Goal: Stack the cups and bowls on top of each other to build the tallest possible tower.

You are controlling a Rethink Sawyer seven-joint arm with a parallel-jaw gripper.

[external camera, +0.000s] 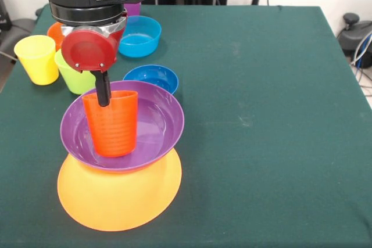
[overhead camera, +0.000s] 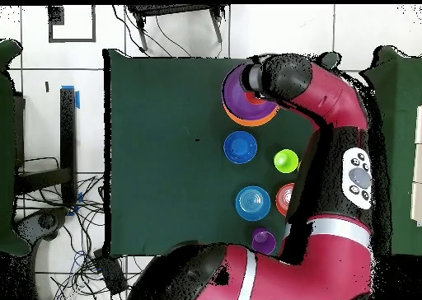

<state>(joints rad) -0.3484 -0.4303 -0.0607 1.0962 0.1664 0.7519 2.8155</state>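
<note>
The tower stands at the near left of the front view. A very large yellow-orange bowl [external camera: 119, 198] lies upside down, and a wide purple bowl [external camera: 154, 126] rests on it. An orange-red cup [external camera: 111, 126] stands upright inside the purple bowl. My gripper [external camera: 103, 98] reaches down to the cup's rim at its near side. It holds the cup. From overhead, the purple bowl [overhead camera: 241, 100] and the yellow-orange bowl's rim [overhead camera: 247, 121] peek out from under my arm [overhead camera: 330, 107].
Behind the tower stand a dark blue bowl [external camera: 152, 77] [overhead camera: 240, 147], a light blue bowl [external camera: 139, 36] [overhead camera: 253, 203], a lime green cup [external camera: 74, 75] [overhead camera: 286, 160], a yellow cup [external camera: 36, 59], a small orange bowl [external camera: 55, 32] [overhead camera: 284, 199] and a purple cup [external camera: 132, 9] [overhead camera: 264, 241].
</note>
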